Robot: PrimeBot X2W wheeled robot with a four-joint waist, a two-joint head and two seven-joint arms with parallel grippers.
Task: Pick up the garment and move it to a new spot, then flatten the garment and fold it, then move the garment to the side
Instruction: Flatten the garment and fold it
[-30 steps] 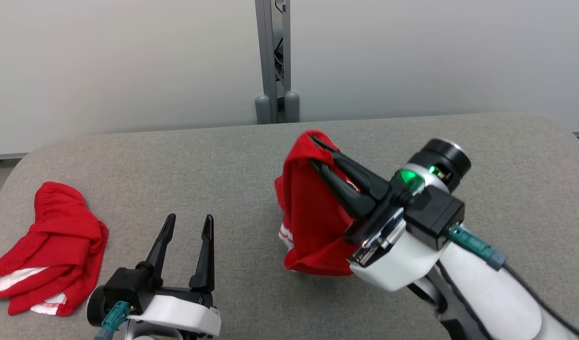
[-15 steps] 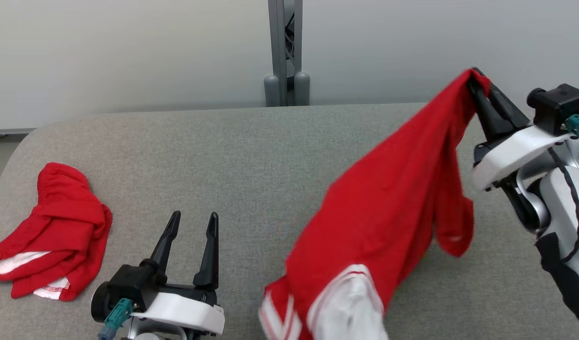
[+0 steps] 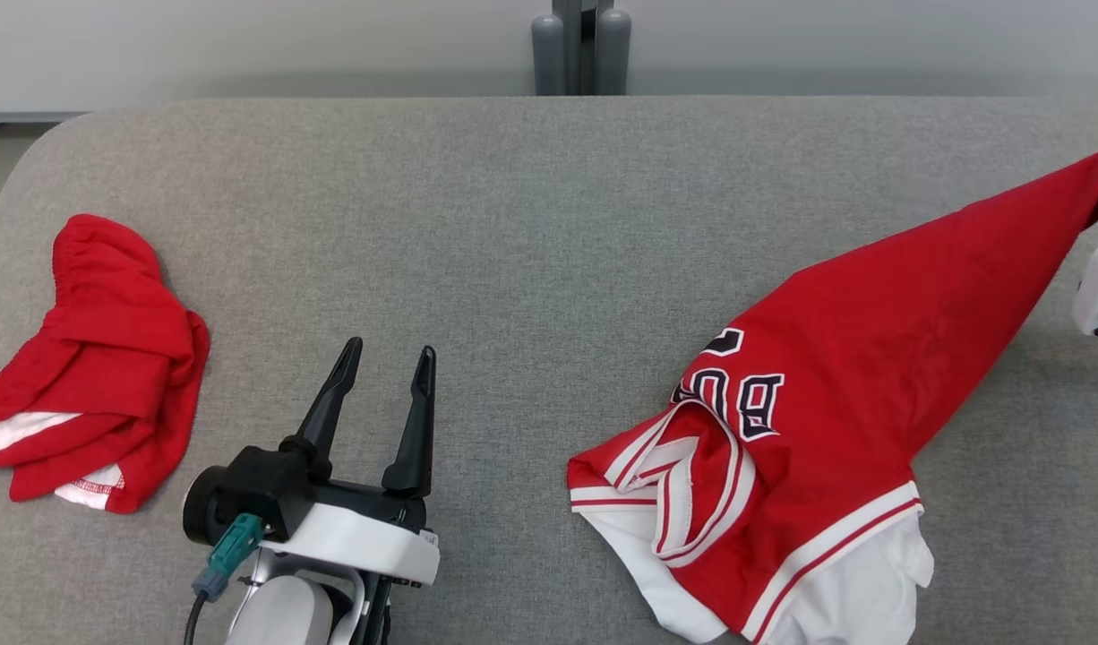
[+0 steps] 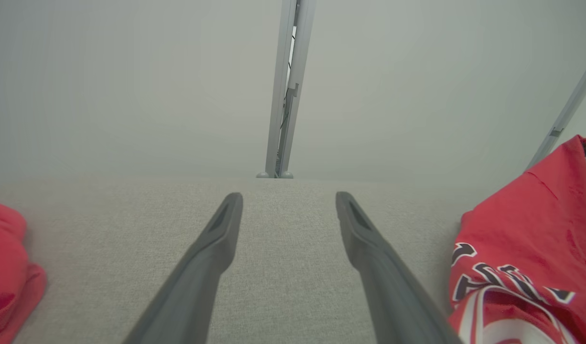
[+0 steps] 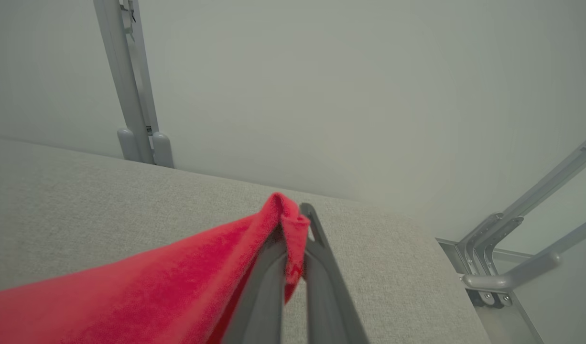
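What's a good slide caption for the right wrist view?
Right gripper shut on a corner of the red jersey, held above the grey padded table.

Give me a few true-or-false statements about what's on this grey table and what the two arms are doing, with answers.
1. The right end effector is shut on a corner of the red jersey. True.
2. The left end effector holds the crumpled red garment. False: it is open and empty; that garment lies apart, to its left.
3. The jersey lies flat on the table. False: it is rumpled, one corner pulled taut.
4. The jersey has white trim. True.
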